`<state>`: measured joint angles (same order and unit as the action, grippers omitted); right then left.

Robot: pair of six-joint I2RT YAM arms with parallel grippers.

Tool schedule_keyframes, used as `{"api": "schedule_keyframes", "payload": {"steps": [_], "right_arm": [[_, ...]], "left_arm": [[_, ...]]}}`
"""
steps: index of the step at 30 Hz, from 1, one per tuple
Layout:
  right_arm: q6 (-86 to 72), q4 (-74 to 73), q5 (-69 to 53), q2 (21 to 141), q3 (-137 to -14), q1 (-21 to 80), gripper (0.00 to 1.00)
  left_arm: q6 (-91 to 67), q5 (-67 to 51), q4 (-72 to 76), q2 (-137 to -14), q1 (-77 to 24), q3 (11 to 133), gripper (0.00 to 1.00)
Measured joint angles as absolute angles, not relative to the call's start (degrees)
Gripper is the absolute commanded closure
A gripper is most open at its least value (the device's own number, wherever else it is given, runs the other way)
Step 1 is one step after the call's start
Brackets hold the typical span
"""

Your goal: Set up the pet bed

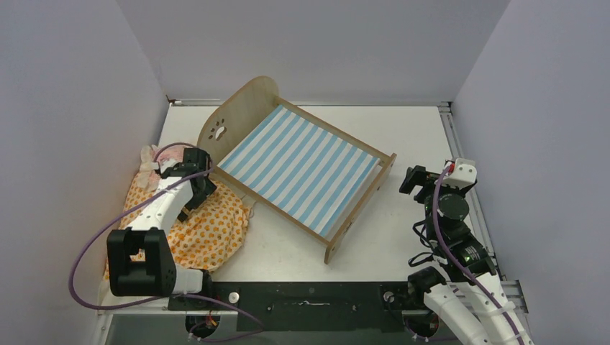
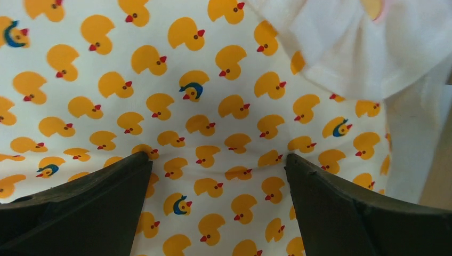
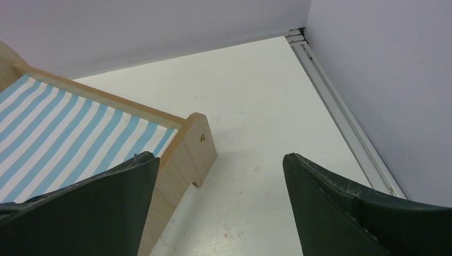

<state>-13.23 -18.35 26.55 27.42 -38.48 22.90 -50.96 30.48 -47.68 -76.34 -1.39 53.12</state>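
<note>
The pet bed [image 1: 302,162], a small frame of light plywood with a rounded headboard [image 1: 241,115] carrying a paw-print cutout, a low footboard [image 1: 363,205] and a base of blue-and-white striped fabric, is seen standing in the middle of the white table [image 1: 417,129]. Its long axis is laid diagonally: the headboard is turned to the far left, the footboard to the near right. Nothing is lying on the striped base.

The coming move is judged to depend on the mattress cushion [image 1: 216,226], a soft ruffled pad printed with orange ducks. It is spread on the table at the left, just beside the long left side of the bed. The left gripper [image 1: 196,181] is held directly above this cushion, close to the cloth, with its fingers spread wide apart and nothing between them. Whether the tips are touching the cloth cannot be told. From there the bed lies to the right and a little further away, so the cushion would have to be carried rightward over the side rail. The left arm is clearly the nearer one for this.

The right gripper [image 1: 413,180] is found just beside the right end of the footboard, also spread apart and empty.

To be counted: one bed, one cushion, one small pink frilled pillow [image 1: 147,159] at the far end of the cushion, two grippers.
</note>
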Motion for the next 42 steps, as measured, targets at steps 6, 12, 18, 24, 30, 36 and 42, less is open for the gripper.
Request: {"api": "schedule_keyframes", "payload": {"steps": [6,12,18,24,30,36,42], "right_arm": [[-13.34,-18.33,26.48,27.31,-38.46,22.90,0.10],[-13.28,-18.33,26.48,27.24,-38.44,22.90,0.10],[-13.04,-18.33,26.48,27.24,-38.44,22.90,0.10],[-12.69,-18.26,26.48,28.29,-38.63,23.22,0.10],[-10.74,-17.91,26.50,33.54,-41.43,26.76,0.10],[-9.76,-16.27,25.17,36.05,-43.24,27.49,0.10],[-9.23,-16.29,10.13,40.12,-49.17,27.46,0.10]], "left_arm": [[-54.13,26.89,-41.63,-81.21,-0.93,46.89,0.79],[-55.09,23.90,-41.12,-76.88,1.34,44.77,1.00],[-53.80,23.09,-48.73,-60.90,2.72,48.66,1.00],[-52.10,23.20,-59.09,-50.17,4.25,59.72,1.00],[-49.52,21.32,-64.51,-45.87,4.25,73.14,1.00],[-48.45,7.60,-62.70,-45.63,4.27,83.94,1.00],[-51.22,-9.10,-55.35,-49.52,4.12,86.70,1.00]]}}
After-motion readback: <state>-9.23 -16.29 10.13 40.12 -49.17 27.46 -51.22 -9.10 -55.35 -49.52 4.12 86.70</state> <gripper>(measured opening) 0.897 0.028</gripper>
